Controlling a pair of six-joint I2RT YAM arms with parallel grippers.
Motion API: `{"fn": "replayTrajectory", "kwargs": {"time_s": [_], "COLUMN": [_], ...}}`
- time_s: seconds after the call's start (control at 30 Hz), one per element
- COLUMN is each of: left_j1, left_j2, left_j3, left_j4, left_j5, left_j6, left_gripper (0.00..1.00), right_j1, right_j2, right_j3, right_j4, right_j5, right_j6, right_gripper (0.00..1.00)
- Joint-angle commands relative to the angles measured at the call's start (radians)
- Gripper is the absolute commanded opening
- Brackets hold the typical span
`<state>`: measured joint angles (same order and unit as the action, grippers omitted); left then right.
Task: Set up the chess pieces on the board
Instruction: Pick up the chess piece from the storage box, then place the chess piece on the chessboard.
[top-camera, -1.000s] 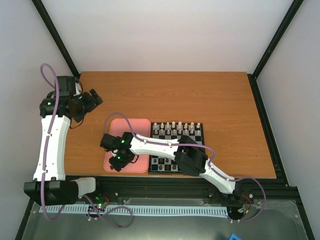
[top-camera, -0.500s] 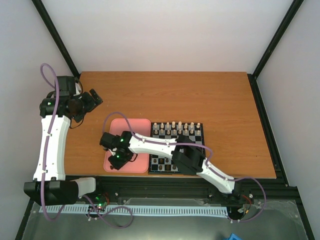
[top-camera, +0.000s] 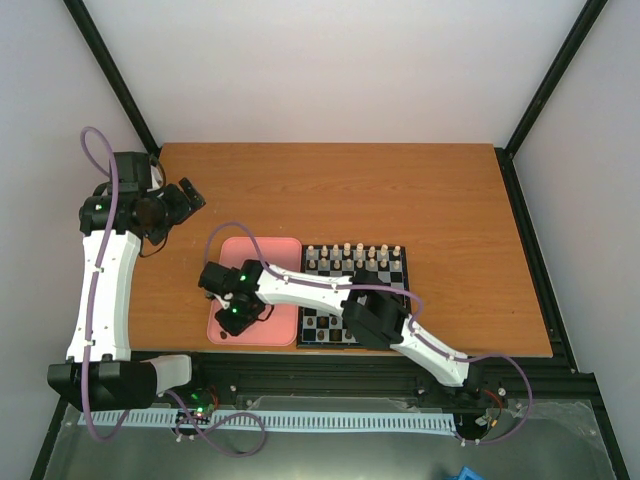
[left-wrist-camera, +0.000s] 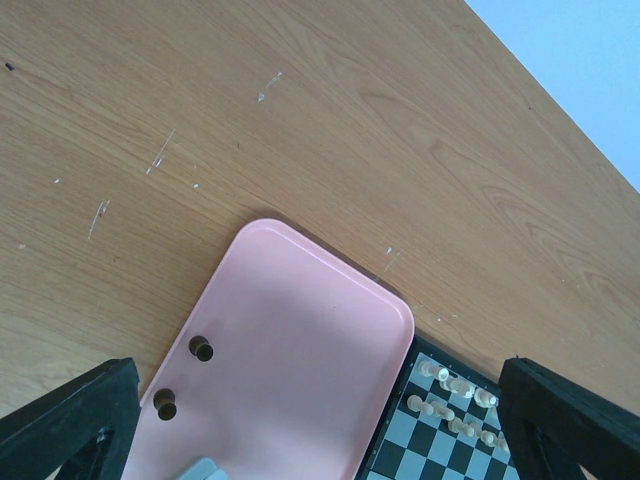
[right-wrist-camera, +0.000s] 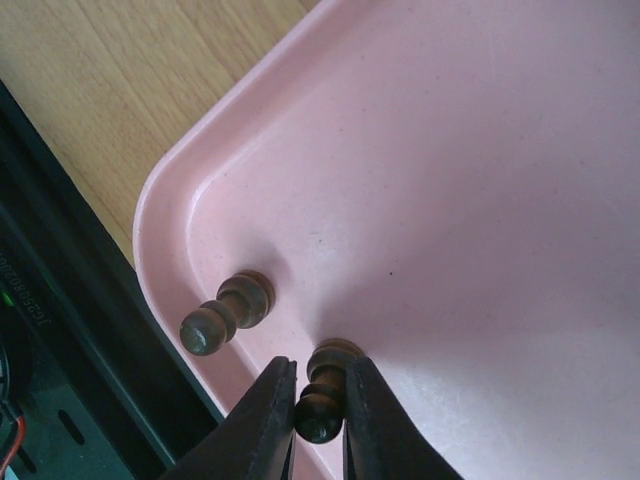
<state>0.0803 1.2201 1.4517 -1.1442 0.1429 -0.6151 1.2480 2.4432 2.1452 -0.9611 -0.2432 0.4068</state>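
Over the wooden bench (top-camera: 400, 190), the right arm (top-camera: 310, 288) is spanning the black-and-white checked chessboard (top-camera: 322, 326) to the pink plastic tray (top-camera: 275, 255) (the left gripper (left-wrist-camera: 320, 430) is hovering well apart, fingers spread). The right gripper (right-wrist-camera: 318, 385) is clamping a tiny dark brown pawn (right-wrist-camera: 322, 400) standing upright in the tray's near-left corner, the chessboard lying to its right.

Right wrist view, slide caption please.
Right claw grips a dark pawn near the pink tray corner; second pawn alongside.
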Motion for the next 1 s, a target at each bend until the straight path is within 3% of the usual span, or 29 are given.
{"fn": "replayTrajectory", "kwargs": {"time_s": [0.0, 0.2, 0.37, 0.5, 0.7, 0.97], "left_j1": [-0.002, -0.002, -0.002, -0.002, -0.002, -0.004], "left_j2": [0.000, -0.001, -0.001, 0.000, 0.008, 0.023], "left_j3": [0.015, 0.020, 0.029, 0.032, 0.029, 0.022], "left_j4": [0.014, 0.011, 0.008, 0.008, 0.011, 0.013], "left_j5": [0.002, 0.002, -0.001, -0.001, 0.010, 0.017], "left_j6": [0.005, 0.005, 0.004, 0.003, 0.002, 0.000], "left_gripper": [1.00, 1.00, 1.00, 1.00, 1.00, 1.00], "right_j1": [-0.009, -0.022, -0.082, -0.148, -0.293, -0.414], "right_j2": [0.029, -0.026, -0.214, -0.450, -0.847, -1.148], "right_j3": [0.028, 0.008, -0.132, -0.363, -0.845, -1.233], "right_j4": [-0.023, -0.047, -0.005, 0.033, 0.045, 0.039], "right_j5": [-0.013, 0.069, 0.162, 0.262, 0.363, 0.336], "right_j6": [-0.007, 0.001, 0.047, 0.116, 0.258, 0.408], "right_gripper": [0.11, 0.03, 0.03, 0.03, 0.03, 0.03]}}
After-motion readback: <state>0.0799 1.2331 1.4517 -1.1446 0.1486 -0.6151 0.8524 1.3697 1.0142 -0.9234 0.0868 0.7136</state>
